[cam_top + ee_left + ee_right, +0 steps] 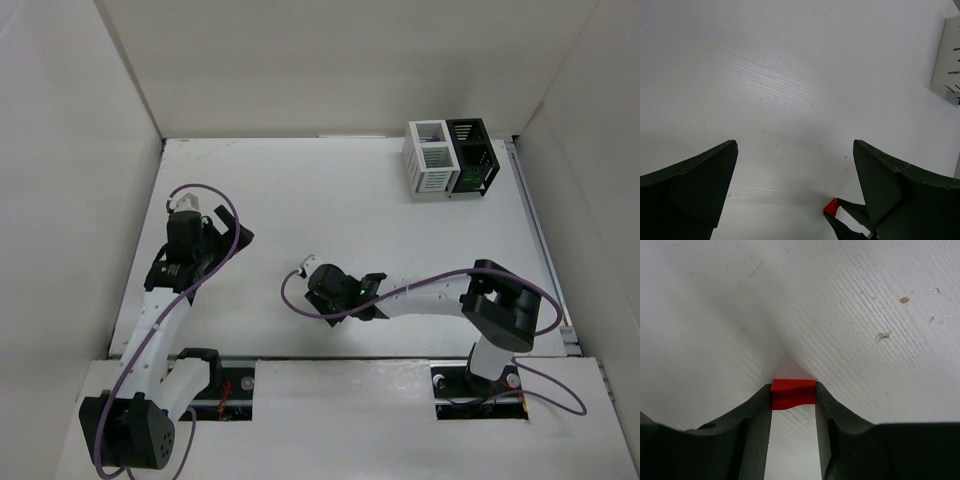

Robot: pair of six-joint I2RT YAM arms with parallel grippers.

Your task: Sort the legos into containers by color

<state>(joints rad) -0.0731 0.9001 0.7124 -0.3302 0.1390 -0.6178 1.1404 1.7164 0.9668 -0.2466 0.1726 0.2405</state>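
Observation:
A small red lego (793, 392) is pinched between the two fingertips of my right gripper (793, 396), right at the white table surface. That gripper is shut on it. In the top view the right gripper (312, 280) lies low near the middle of the table. My left gripper (232, 238) stands open at the left with nothing in it. The left wrist view has the left gripper (795, 145) wide open over bare table, and the red lego (831, 205) at the bottom right. The joined containers, white (428, 158) and black (472, 155), stand at the far right.
Tall white walls enclose the table (330, 200) at the back and both sides. A corner of the white container (947, 55) shows at the right edge of the left wrist view. Purple cables loop off both arms.

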